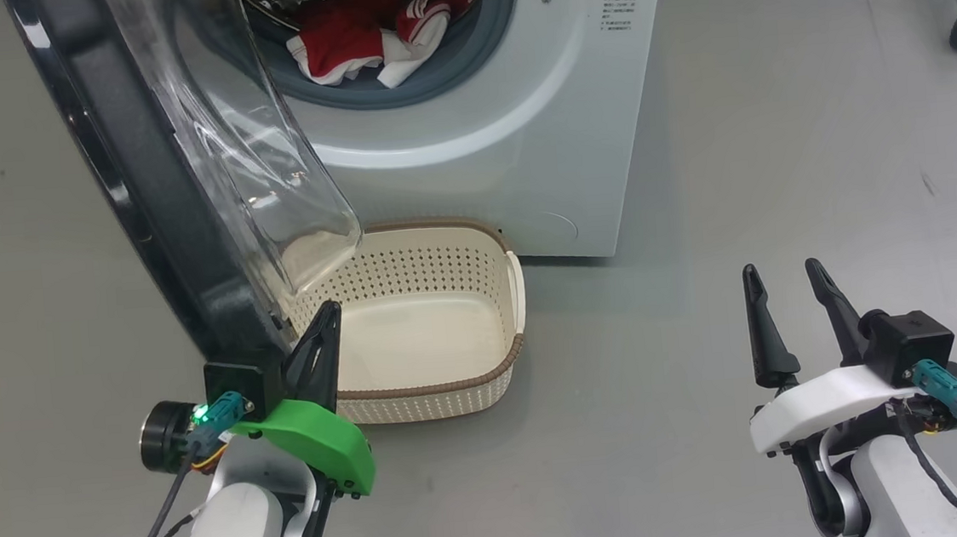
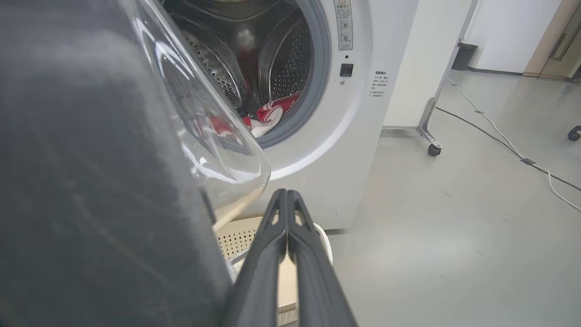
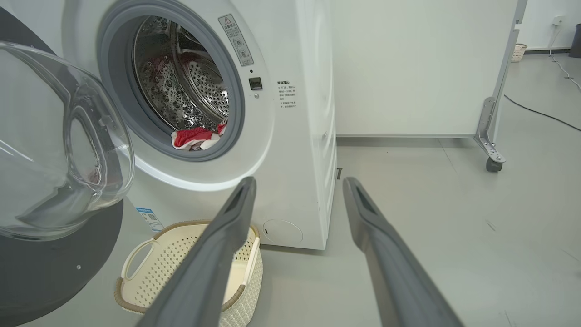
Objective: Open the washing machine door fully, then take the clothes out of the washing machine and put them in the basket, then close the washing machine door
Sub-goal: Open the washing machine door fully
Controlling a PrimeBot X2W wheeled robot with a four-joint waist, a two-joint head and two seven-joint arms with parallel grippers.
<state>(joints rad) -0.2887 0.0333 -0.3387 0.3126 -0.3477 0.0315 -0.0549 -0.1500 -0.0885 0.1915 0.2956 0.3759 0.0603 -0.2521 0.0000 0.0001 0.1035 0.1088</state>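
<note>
Head view: the washing machine door (image 1: pixel 174 198) stands part-open, its black rim just left of the left gripper (image 1: pixel 328 314); the left arm is nearer.
Fingers: left pressed together, empty; right gripper (image 1: pixel 780 269) spread, empty.
Clothes (image 1: pixel 349 35): in the washing machine (image 1: pixel 538 153) drum mouth, ahead.
Basket (image 1: pixel 445 386): on the floor under the door, empty.
Unclear: whether the left fingers touch the rim; the door's top is cut off.
</note>
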